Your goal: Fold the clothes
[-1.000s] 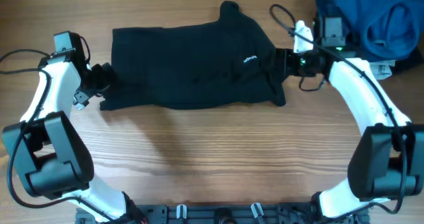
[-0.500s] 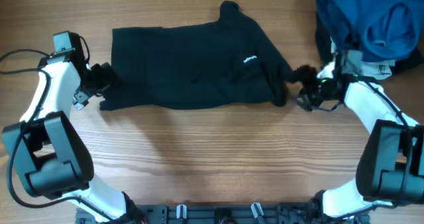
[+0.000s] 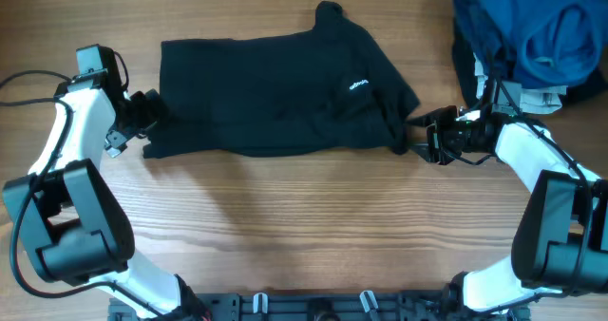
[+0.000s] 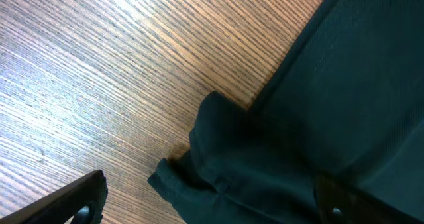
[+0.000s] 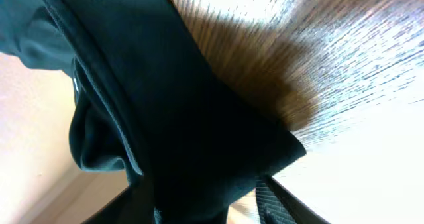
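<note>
The clothes [image 3: 275,93] are one black, wrinkled garment lying flat across the far half of the table, with a tiny white logo [image 3: 357,84] near its right side. My left gripper [image 3: 150,126] sits at the garment's lower left corner, open wide. In the left wrist view the bunched corner [image 4: 218,158] lies between the fingers of the left gripper [image 4: 209,204]. My right gripper [image 3: 418,139] is at the lower right corner. In the right wrist view a fold of the clothes [image 5: 165,105] hangs between the fingers of the right gripper [image 5: 202,207], which are partly closed, with a sliver of table beside one finger.
A bright blue garment [image 3: 532,27] is heaped at the back right corner, with a small white folded piece [image 3: 543,99] just below it, close to my right arm. Bare wooden table [image 3: 304,226] stretches in front of the black garment.
My right arm has swung from the garment's right edge down to its lower right corner, and its jaws have narrowed around the fabric. The left arm has not moved.
</note>
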`<state>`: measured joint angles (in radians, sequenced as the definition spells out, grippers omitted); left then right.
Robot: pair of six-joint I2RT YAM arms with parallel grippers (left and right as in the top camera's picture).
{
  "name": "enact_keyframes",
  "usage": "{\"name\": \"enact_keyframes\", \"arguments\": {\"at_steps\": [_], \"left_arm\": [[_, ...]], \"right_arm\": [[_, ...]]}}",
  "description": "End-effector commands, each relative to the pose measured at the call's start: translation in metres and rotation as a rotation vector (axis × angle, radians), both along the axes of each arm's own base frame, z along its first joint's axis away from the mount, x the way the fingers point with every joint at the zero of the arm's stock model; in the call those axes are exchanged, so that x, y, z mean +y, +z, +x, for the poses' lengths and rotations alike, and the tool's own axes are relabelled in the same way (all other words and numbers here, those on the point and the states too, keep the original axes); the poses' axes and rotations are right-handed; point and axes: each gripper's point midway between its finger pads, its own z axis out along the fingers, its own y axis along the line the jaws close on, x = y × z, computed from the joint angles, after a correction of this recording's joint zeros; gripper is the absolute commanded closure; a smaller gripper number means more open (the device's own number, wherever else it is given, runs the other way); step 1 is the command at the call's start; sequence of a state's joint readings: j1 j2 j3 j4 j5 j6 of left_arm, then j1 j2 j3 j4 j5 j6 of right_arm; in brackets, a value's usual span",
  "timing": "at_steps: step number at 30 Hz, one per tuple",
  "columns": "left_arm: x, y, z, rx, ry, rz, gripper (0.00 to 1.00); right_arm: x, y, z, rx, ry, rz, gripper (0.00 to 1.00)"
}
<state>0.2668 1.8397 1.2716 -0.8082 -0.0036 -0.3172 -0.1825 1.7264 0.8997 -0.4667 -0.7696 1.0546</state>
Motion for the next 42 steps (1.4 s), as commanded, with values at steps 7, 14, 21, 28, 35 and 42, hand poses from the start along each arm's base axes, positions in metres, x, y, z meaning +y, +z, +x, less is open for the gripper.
{"name": "enact_keyframes", "arguments": {"at_steps": [7, 14, 21, 28, 35, 42], "left_arm": [[0.005, -0.003, -0.001, 0.012, 0.012, 0.013, 0.0], [0.005, -0.003, -0.002, 0.015, 0.011, 0.013, 0.0], [0.005, -0.003, -0.002, 0.016, 0.011, 0.013, 0.0], [0.005, -0.003, -0.002, 0.016, 0.011, 0.012, 0.0], [-0.023, 0.026, 0.024, -0.143, -0.236, -0.086, 0.0], [-0.066, 0.04, 0.03, -0.219, -0.524, -0.152, 0.25]], "right_arm": [[0.027, -0.006, -0.011, -0.068, 0.178, -0.099, 0.72], [0.006, -0.02, -0.006, -0.248, 0.399, -0.349, 0.96], [-0.074, -0.026, 0.015, -0.282, 0.555, -0.826, 0.96], [-0.102, -0.009, 0.029, -0.27, 0.585, -0.998, 0.0], [-0.048, 0.14, 0.082, -0.748, 0.804, -0.901, 0.0], [-0.015, 0.134, 0.069, -0.741, 0.911, -0.868, 0.01]]}}
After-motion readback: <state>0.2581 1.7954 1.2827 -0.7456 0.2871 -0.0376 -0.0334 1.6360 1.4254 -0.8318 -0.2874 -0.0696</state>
